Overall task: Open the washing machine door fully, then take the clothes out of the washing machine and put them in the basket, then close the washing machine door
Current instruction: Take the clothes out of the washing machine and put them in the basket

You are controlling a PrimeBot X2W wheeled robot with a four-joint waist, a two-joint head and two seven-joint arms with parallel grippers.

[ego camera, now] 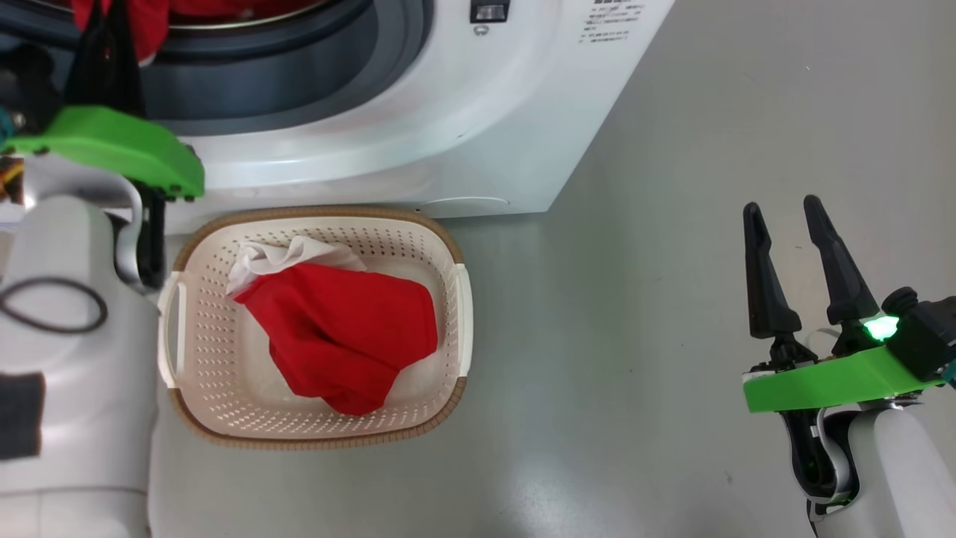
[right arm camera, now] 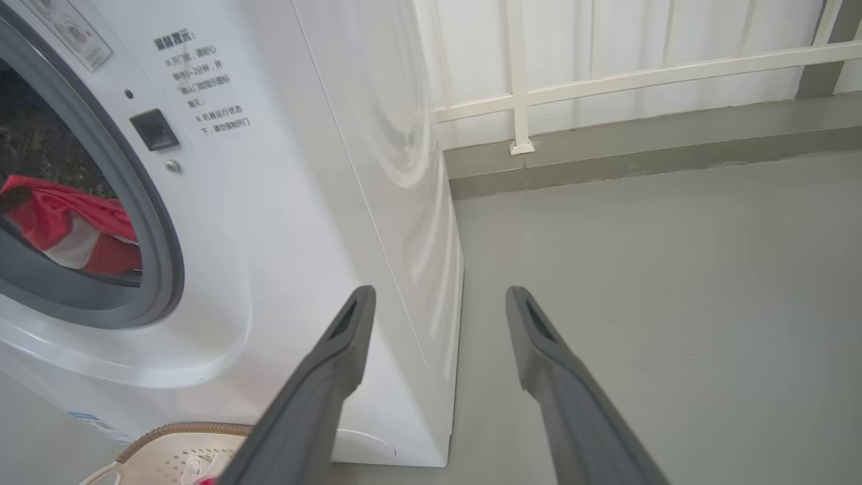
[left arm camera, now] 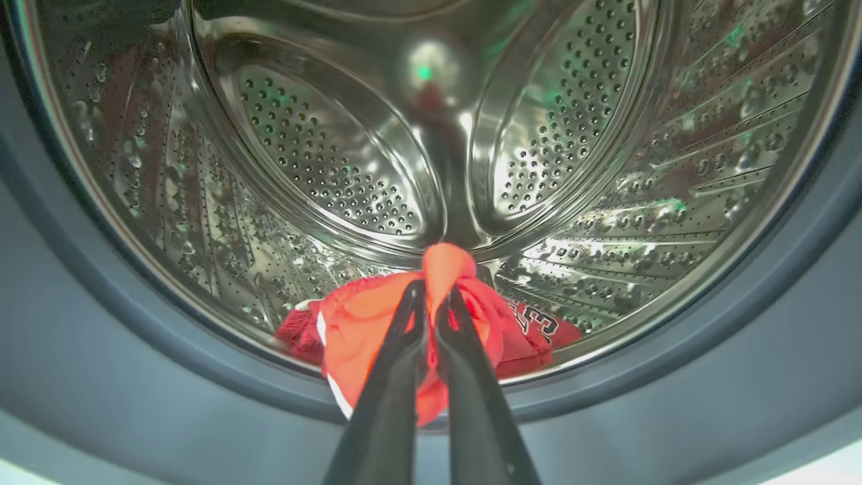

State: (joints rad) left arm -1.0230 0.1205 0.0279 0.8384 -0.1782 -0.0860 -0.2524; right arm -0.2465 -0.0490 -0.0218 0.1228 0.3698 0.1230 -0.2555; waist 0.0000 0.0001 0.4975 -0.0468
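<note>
The washing machine [ego camera: 418, 134] stands on the grey floor [ego camera: 672, 336], its steel drum [left arm camera: 323, 168] exposed. The basket [ego camera: 314, 218] sits on the floor just beside the machine's front bottom edge. A red garment with white cloth [ego camera: 340, 336] lies inside the basket, spanning its centre. A second red garment [left arm camera: 363, 330] lies at the drum's front lip, draped onto the grey rubber ring [left arm camera: 101, 350]. The left hand [left arm camera: 434, 291] is closed tight, pinching a fold of this garment. The right hand [ego camera: 781, 206] is spread wide and empty, above bare floor off the machine's right front corner.
</note>
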